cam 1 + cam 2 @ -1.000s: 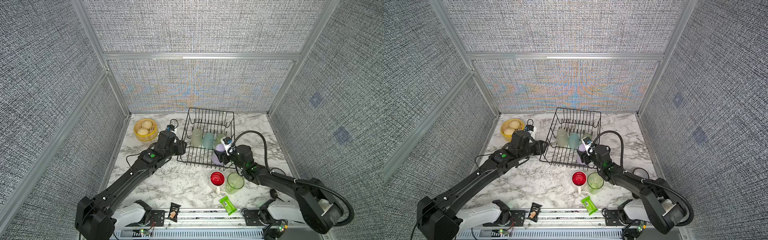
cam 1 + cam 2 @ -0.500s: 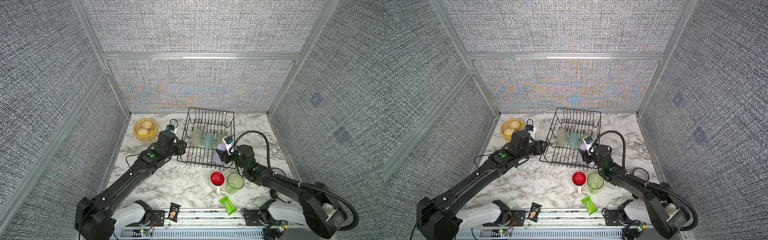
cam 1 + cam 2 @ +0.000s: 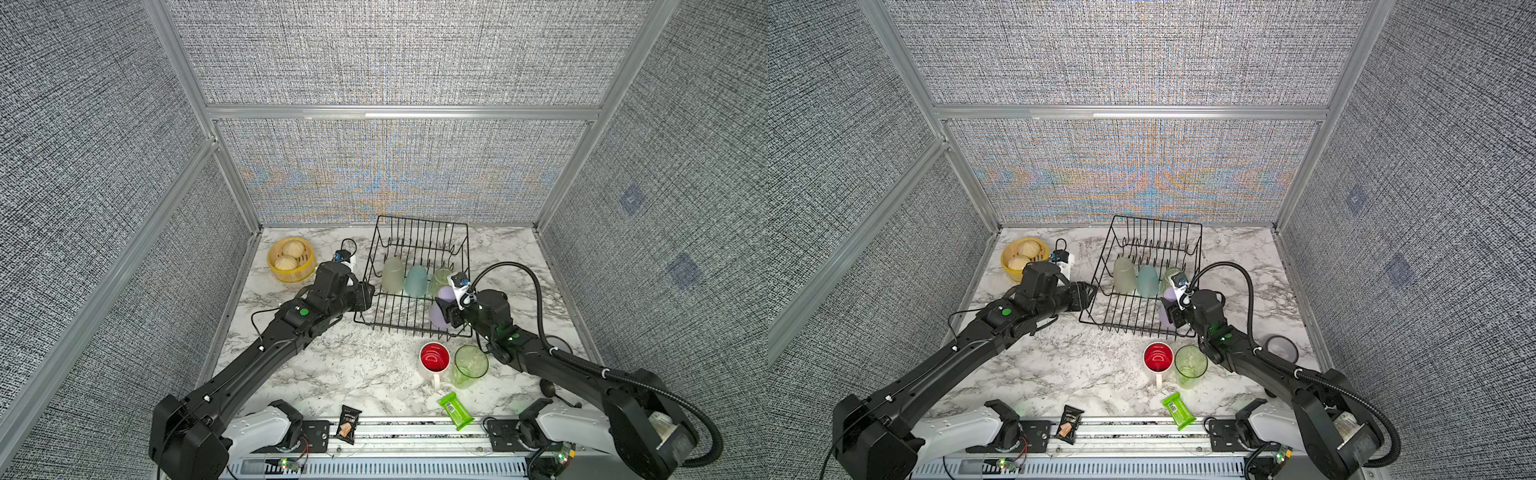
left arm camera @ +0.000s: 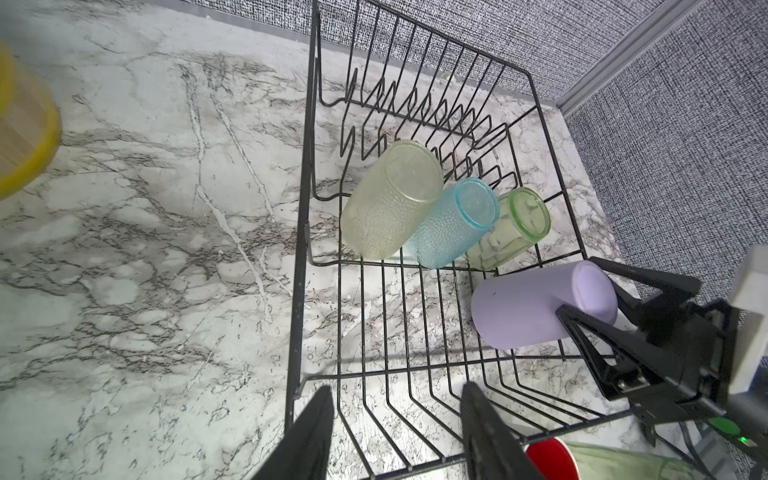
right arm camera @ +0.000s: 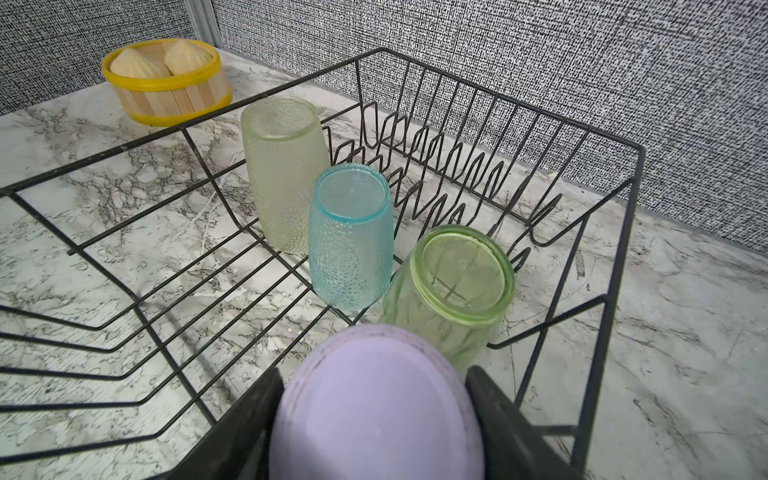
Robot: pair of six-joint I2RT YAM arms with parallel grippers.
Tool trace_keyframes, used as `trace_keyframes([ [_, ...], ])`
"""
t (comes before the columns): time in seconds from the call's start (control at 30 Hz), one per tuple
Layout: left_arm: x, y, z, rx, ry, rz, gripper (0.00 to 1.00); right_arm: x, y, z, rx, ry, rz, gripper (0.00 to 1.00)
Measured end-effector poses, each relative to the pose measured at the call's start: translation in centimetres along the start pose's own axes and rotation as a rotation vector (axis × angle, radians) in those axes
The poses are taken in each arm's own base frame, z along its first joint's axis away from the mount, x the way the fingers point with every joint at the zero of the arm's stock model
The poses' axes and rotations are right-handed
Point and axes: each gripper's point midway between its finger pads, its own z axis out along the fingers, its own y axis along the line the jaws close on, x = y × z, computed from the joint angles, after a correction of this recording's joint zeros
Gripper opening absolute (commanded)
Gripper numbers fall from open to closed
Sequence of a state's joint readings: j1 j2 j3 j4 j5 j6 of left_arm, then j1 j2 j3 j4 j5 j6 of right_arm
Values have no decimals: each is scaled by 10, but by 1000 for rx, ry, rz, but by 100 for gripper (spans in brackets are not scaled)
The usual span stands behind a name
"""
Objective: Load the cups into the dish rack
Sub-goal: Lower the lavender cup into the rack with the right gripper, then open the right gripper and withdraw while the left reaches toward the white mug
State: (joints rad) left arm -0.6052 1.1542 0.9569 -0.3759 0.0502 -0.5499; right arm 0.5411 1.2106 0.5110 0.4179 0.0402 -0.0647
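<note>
The black wire dish rack [image 3: 424, 220] [image 3: 1158, 220] stands at the back middle. Inside it, upside down in a row, are a pale yellow-green cup [image 3: 392, 274], a teal cup [image 3: 416, 280] and a clear green cup [image 3: 440, 278]. My right gripper [image 3: 444, 309] [image 5: 374, 399] is shut on a lavender cup [image 3: 445, 294] [image 4: 540, 307], held base up and tilted in the rack's near right corner. My left gripper [image 3: 368, 296] [image 4: 397, 399] hangs open over the rack's near left corner, holding nothing. A white red-lined mug [image 3: 434, 357] and a green tumbler [image 3: 469, 363] stand upright in front of the rack.
A yellow steamer basket with buns [image 3: 291, 259] sits at the back left. A black snack packet [image 3: 348, 428] and a green packet [image 3: 456, 410] lie by the front rail. A dark round lid [image 3: 1281, 349] lies near the right wall.
The right gripper's jaws have drawn in around the lavender cup. Both arms stay almost where they were.
</note>
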Motion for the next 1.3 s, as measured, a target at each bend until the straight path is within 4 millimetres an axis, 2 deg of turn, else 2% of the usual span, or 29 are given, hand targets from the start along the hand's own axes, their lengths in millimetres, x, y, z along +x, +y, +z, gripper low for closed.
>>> trace_keyframes([
  [0.3,14,-2,2,29,51,22,52,-3,9,7,-49,-41,11,64],
  [0.57,14,-3,1,33,53,27,52,-6,6,10,-34,-58,-12,64],
  [0.73,18,-4,3,46,69,38,54,-5,0,9,5,-66,-20,69],
  [0.9,31,-15,5,127,128,75,58,-1,-1,7,10,-61,-23,72],
  [1.3,75,-46,-1,298,264,154,62,-37,5,-15,-37,-160,18,77],
])
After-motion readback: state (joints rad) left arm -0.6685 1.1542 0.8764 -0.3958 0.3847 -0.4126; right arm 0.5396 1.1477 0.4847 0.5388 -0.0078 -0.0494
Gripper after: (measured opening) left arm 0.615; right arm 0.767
